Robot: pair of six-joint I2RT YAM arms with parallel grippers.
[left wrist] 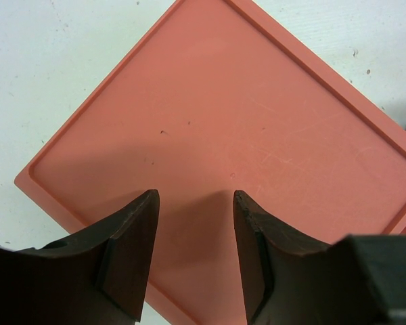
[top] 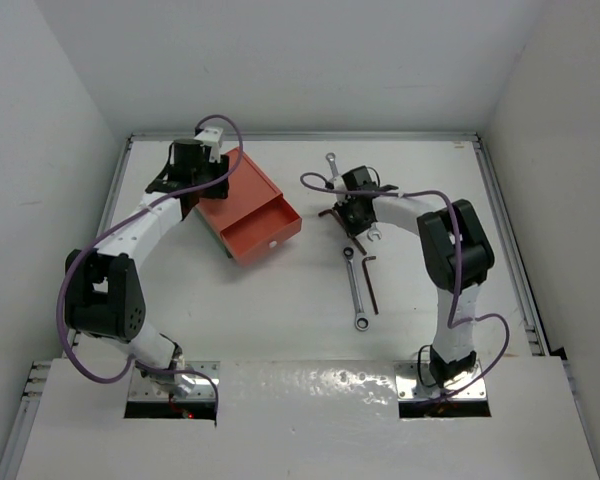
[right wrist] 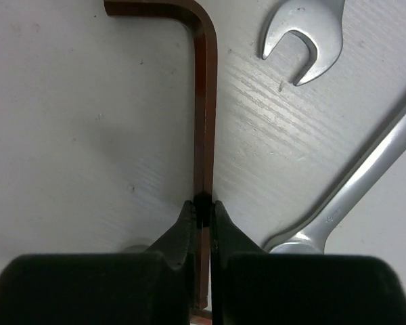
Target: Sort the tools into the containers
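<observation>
The orange-red box (top: 242,195) stands at the back left with its orange-red drawer (top: 265,232) pulled out, white knob (top: 273,243) in front. No green drawer shows. My left gripper (top: 194,172) is open and empty just above the box lid (left wrist: 216,128), jaws (left wrist: 195,203) apart. My right gripper (top: 352,207) is shut on a dark L-shaped hex key (right wrist: 204,101), at table level (top: 330,213). Three silver wrenches lie nearby: one behind (top: 332,166), one under the gripper (top: 374,234), one nearer me (top: 356,292). A second hex key (top: 371,285) lies beside it.
In the right wrist view a wrench's open end (right wrist: 303,39) and another wrench's shaft (right wrist: 365,179) lie right of the held key. A raised rail (top: 505,230) borders the table on the right, and white walls enclose it.
</observation>
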